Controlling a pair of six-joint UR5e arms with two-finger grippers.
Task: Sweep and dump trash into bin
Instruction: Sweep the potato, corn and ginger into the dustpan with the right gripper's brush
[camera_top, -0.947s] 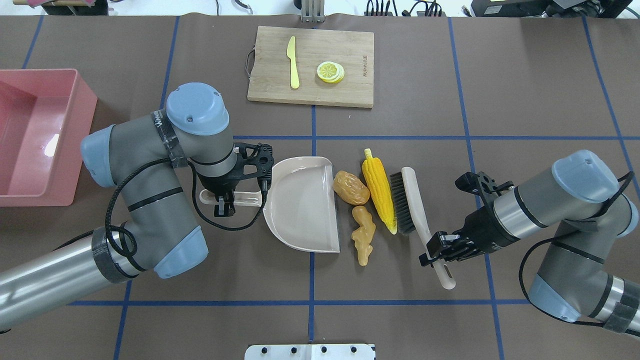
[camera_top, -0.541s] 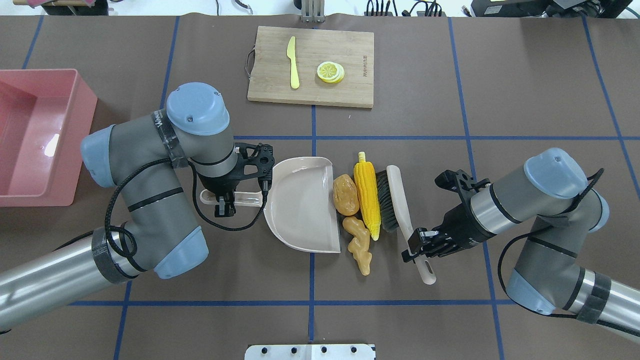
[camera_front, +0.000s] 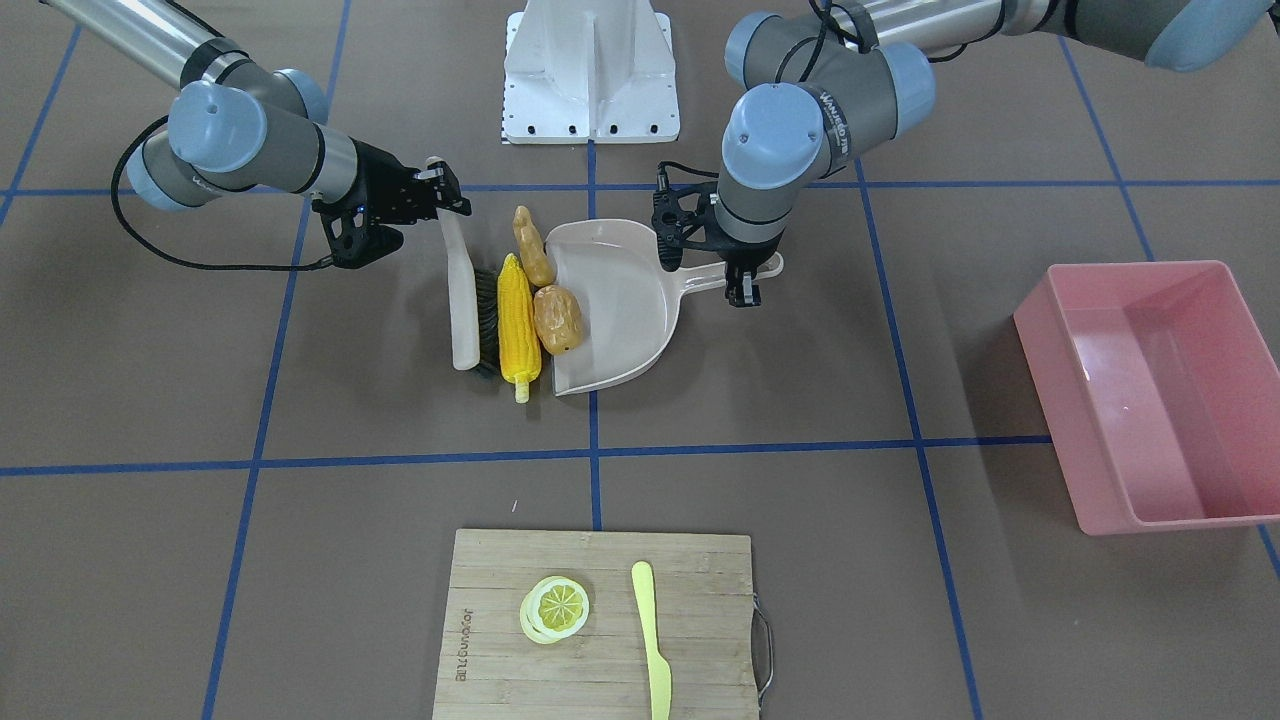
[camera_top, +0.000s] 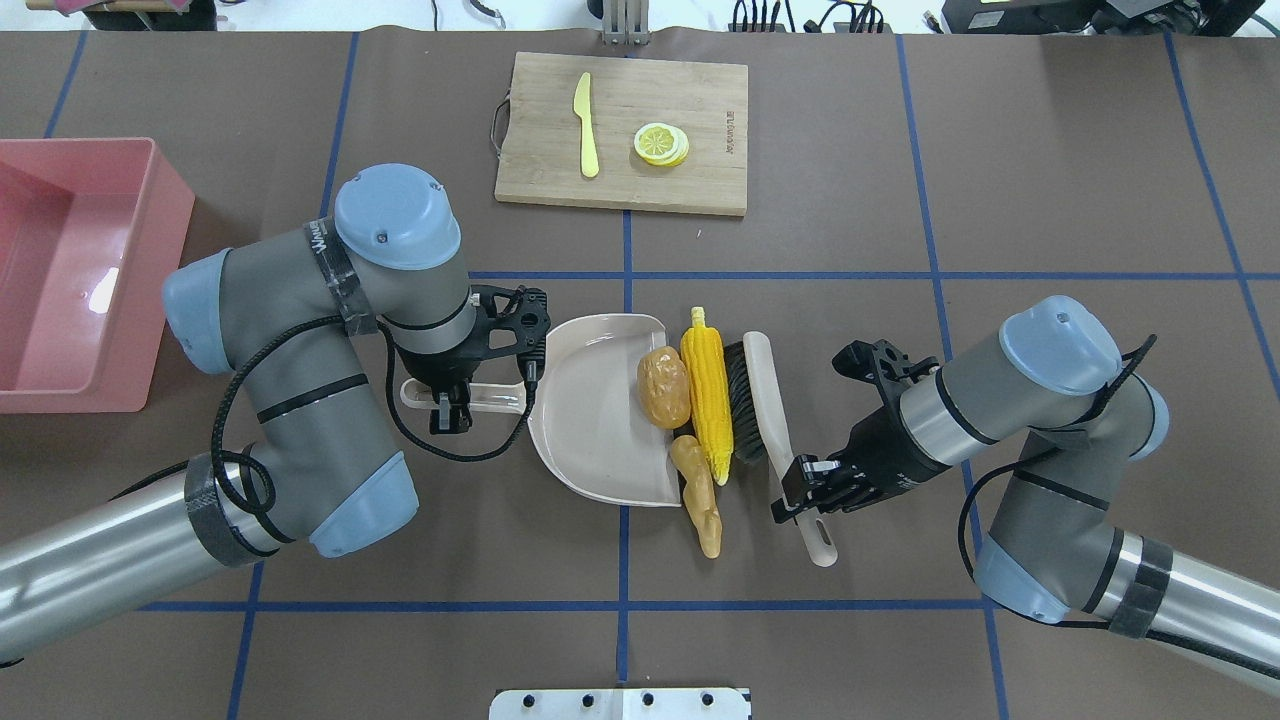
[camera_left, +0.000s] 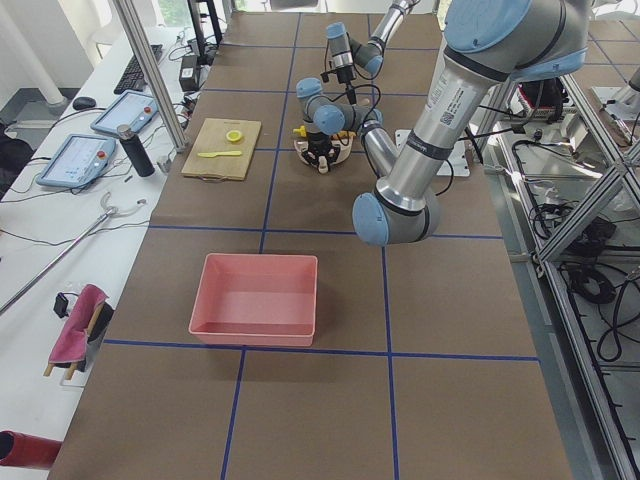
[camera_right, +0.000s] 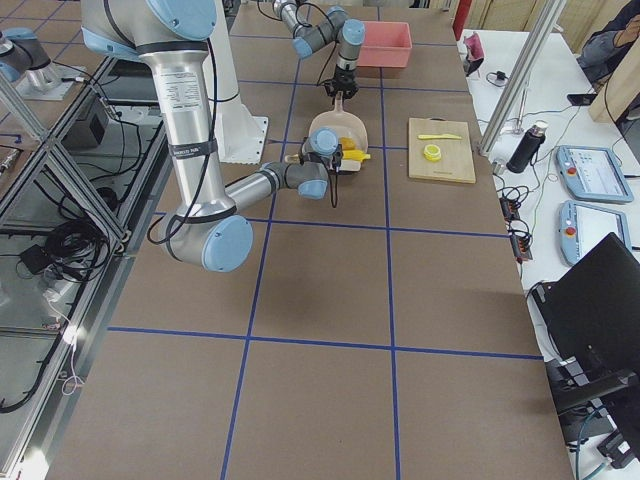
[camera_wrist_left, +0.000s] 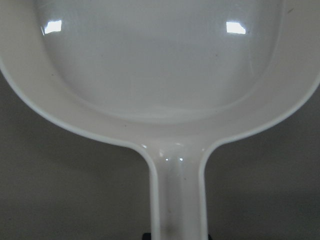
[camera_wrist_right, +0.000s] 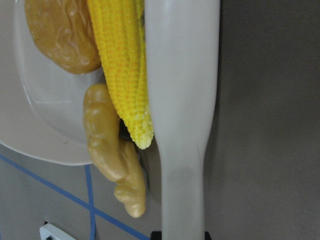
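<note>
Right claw (camera_top: 800, 490) clamped on brush (camera_top: 766, 400) — bristles against corn (camera_top: 705, 392); left claw (camera_top: 449, 410) clamped on dustpan handle (camera_top: 492, 399).

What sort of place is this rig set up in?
Most likely a robotics lab's data-collection cell, not a kitchen: the table is marked with a blue tape grid, operator tablets and a laptop sit beside it, and the food, like the corn cob, looks like plastic toys.
</note>
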